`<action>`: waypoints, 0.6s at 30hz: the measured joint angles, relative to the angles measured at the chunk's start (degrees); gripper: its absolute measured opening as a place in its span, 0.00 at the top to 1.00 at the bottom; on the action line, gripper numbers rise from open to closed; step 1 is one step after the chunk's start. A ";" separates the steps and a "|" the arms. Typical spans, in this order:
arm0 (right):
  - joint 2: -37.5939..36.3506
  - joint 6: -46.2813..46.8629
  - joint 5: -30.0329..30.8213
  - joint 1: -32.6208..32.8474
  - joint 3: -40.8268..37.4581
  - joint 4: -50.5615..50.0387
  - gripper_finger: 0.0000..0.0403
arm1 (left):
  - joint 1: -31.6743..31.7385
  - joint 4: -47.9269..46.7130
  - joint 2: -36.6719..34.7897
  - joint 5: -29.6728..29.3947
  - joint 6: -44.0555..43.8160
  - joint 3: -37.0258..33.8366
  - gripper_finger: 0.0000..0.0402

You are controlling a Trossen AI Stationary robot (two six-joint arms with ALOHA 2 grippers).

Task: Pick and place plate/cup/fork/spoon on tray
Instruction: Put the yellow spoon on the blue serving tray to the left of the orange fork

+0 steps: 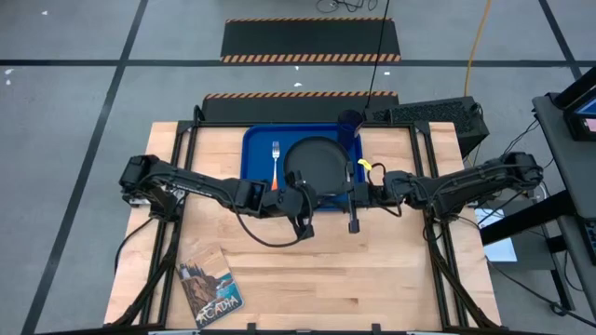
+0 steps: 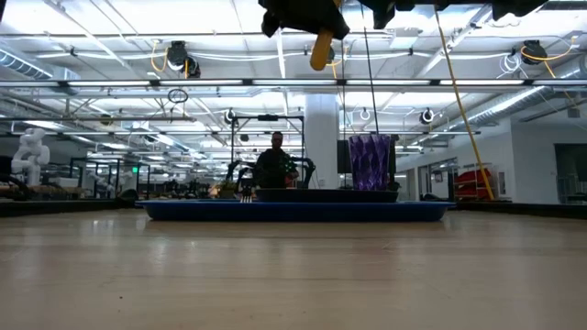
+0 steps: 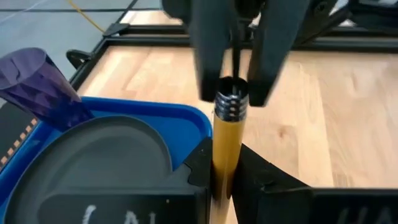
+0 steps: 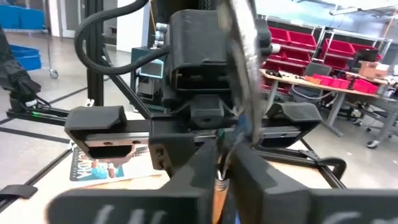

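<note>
The yellow-handled spoon (image 3: 225,146) is held in the air between my two grippers, which face each other above the near edge of the blue tray (image 1: 256,149). My left gripper (image 3: 225,177) is shut on its handle. My right gripper (image 4: 221,168) is closing on its metal end. The black plate (image 1: 317,160) lies flat on the tray. The orange-handled fork (image 1: 276,160) lies on the tray left of the plate. The purple cup (image 1: 351,119) stands in the tray's far right corner. In the high view the spoon is hidden by the grippers (image 1: 321,197) (image 1: 339,195). My left gripper pinches the spoon's yellow handle (image 3: 224,163) between its two fingers, which lie across it. The handle's free end (image 2: 321,48) sticks out below the gripper, clear of the table. My right gripper is closing on the thin metal neck just past the ribbed collar (image 3: 232,104), coming from the table's right side. The silver bowl (image 4: 241,56) reaches back toward its wrist. The spoon is lifted clear.
A picture booklet (image 1: 209,290) lies on the wooden table near its front left corner. The table's near half in front of the tray is bare wood (image 1: 372,270). A person (image 2: 275,160) stands far off in the room behind the table.
</note>
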 joint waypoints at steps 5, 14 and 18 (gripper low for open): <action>-0.02 0.06 4.96 -0.40 0.01 0.07 0.97 | 0.02 0.37 0.00 -0.77 -2.47 0.00 0.83; -2.29 -2.60 13.51 -0.38 0.02 -2.81 0.99 | -1.74 -0.11 -0.20 -13.52 -2.56 0.02 0.68; -3.88 -2.92 20.80 -0.49 0.02 -5.19 1.00 | -2.39 0.28 -0.31 -17.71 -2.15 0.02 0.62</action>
